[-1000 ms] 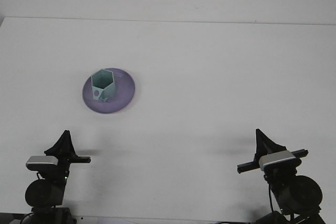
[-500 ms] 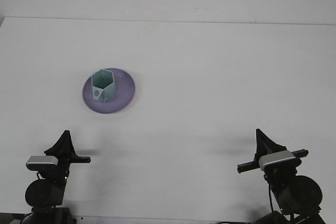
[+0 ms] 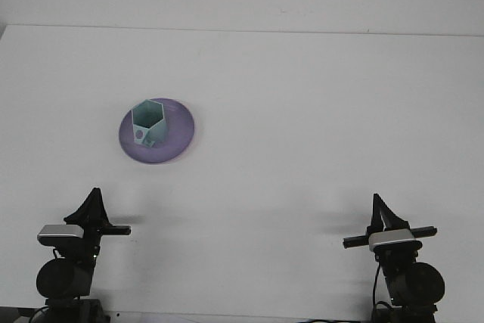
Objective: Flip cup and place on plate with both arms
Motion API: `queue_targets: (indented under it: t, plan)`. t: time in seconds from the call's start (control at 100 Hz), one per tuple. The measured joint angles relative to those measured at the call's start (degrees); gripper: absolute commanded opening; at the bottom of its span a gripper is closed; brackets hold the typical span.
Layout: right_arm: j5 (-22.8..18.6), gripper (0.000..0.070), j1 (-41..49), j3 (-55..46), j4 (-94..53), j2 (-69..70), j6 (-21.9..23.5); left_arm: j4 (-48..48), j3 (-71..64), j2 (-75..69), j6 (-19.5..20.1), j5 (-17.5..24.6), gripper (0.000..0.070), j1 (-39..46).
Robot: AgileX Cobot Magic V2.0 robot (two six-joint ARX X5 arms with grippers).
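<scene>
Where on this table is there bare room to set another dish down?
Everything right of the purple plate is bare, out to the table's far and right edges. So is the strip between the left gripper and right gripper. Only the plate, holding the cup, is taken.

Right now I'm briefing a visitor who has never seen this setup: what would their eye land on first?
The only colour on the white table is a purple plate left of centre, with a pale green hexagonal cup standing on it, mouth up. After that, the two dark grippers at the near edge, the left gripper and the right gripper, both well short of the plate and holding nothing.
</scene>
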Motion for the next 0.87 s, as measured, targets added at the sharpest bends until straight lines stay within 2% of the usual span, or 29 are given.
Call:
queue_targets:
  t: [0.15,0.87]
  plan:
    - [1.1,0.0000,0.0,-4.3,1.2,-3.7,-1.0,0.0,0.0,0.0,0.0,0.0,0.0015,0.0]
    - [1.5,0.0000,0.0,-4.3,1.3,-3.6,-1.1,-0.4,0.0,0.0,0.0,0.0,0.0015,0.0]
